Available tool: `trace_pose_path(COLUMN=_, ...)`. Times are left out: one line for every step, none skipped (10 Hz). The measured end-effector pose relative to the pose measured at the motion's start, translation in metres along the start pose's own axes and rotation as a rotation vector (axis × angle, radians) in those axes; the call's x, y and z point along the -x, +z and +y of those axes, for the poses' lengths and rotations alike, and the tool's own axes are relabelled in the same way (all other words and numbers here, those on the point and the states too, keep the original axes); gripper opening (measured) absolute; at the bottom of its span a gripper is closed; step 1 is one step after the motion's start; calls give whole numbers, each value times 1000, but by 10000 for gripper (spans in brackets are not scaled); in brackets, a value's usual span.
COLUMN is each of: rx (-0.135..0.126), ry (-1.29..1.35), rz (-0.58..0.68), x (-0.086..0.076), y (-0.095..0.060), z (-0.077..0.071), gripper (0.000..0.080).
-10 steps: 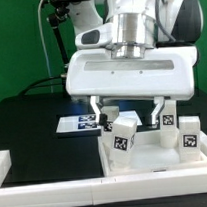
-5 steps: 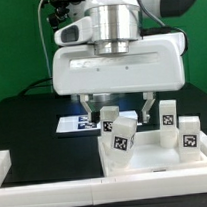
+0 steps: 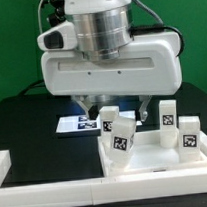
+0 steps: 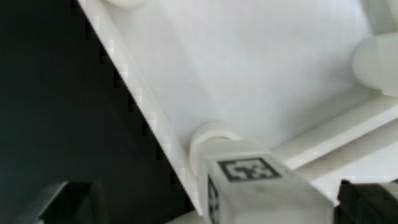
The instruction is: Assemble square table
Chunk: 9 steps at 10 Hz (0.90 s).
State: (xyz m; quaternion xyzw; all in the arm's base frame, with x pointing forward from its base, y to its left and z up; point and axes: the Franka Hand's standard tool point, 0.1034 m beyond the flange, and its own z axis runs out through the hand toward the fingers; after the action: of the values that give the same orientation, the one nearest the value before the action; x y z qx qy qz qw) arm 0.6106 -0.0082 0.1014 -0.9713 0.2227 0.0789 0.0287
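Observation:
The white square slab (image 3: 155,156) with a raised rim lies at the exterior view's lower right. Several white block legs with tags stand on it: one in front (image 3: 121,141), one behind it (image 3: 110,119), and two at the right (image 3: 168,115) (image 3: 189,134). My gripper (image 3: 115,112) hangs open over the slab's front left part, with the front leg between its fingers and no contact showing. In the wrist view, the slab's white surface (image 4: 196,70) fills much of the frame. A tagged leg (image 4: 253,172) lies between the dark fingertips (image 4: 63,203) of my gripper (image 4: 217,205).
The marker board (image 3: 73,124) lies on the black table behind the slab, partly hidden by my gripper. A long white border rail (image 3: 57,188) runs along the front and the exterior view's left (image 3: 3,164). A green wall stands behind.
My gripper has shifted toward the exterior view's left and slightly up, staying open. The slab and legs have not moved.

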Motion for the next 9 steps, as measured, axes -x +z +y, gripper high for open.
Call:
trace_pose_path(rx=0, ry=2, rz=5, x=0, y=2, z=-2, gripper=649)
trace_pose_path(rx=4, ry=13, rz=3, x=0, y=5, z=-3, gripper=649)
trace_pose_path(rx=8, ry=18, rz=4, x=0, y=8, z=-4, gripper=649)
trace_pose_path(rx=17, ry=21, rz=30, x=-5, y=11, z=-5, gripper=649)
trace_pose_path(rx=28, ry=17, rz=80, x=-11, y=15, z=-6, gripper=649)
trace_pose_path(rx=58, ry=27, rz=131, x=-13, y=18, z=-7, gripper=649)
trace_pose_path(rx=59, ry=31, rz=126, x=-11, y=19, z=-7, gripper=649)
trace_pose_path(rx=58, ry=50, rz=128, x=-12, y=19, z=-6, gripper=526)
trace_pose_path(rx=58, ry=50, rz=129, x=-12, y=19, z=-6, gripper=375)
